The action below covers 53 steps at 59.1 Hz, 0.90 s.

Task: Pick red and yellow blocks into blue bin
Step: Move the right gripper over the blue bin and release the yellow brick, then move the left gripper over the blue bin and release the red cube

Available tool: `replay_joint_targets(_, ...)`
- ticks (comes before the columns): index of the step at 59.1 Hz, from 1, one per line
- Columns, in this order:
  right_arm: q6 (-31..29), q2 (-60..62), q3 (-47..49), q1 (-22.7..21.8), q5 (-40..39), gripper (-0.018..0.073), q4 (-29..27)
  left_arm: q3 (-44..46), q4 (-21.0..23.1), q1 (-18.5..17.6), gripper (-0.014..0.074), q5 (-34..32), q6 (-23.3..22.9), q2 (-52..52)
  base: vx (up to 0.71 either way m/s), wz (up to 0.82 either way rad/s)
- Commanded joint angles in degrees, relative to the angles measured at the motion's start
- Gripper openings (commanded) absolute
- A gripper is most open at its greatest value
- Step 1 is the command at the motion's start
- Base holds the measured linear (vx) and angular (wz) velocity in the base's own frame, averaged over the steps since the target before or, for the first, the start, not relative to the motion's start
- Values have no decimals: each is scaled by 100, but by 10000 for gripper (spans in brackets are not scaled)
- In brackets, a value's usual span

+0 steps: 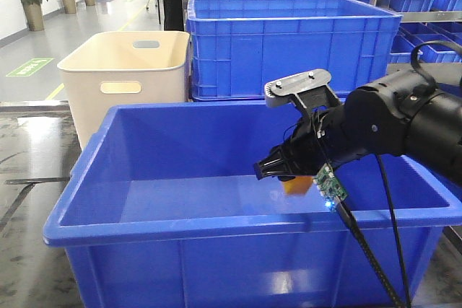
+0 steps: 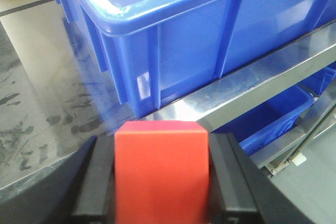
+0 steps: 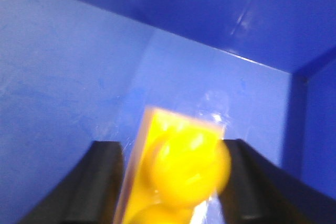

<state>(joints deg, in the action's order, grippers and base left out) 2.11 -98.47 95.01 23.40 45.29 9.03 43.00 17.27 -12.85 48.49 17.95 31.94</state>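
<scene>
I am holding the yellow brick (image 3: 181, 174) tight in my right gripper (image 3: 173, 182), up near the bin's rim — its floor is lying well below. My left gripper (image 2: 160, 187) is squeezing the red cube (image 2: 160, 166) — not in yet.

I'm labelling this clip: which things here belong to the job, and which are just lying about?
Job: small plain red cube; yellow studded toy brick; large smooth-walled blue plastic bin.
Lying about: cream plastic tub with handle slot; taller ribbed blue plastic crate.
</scene>
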Motion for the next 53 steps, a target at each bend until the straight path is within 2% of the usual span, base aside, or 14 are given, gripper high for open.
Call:
replay_joint_targets(1,-7,288,228,1,-539,546,111,145,149,-16,316,-386,2,31,0,0)
replay_joint_targets(12,-32,561,228,1,-451,583,112,145,149,-16,316,-386,2,31,0,0)
replay_joint_targets(37,-88,1903,192,6,1047,583,-71,145,149,-16,316,-386,2,31,0,0)
replay_joint_targets(43,-95,2274,-233,6,987,583,-71,145,149,-16,316,-386,2,31,0,0)
replay_joint_targets(53,-111,3086,-1541,6,487,583,-71,145,149,-16,316,-381,2,31,0,0)
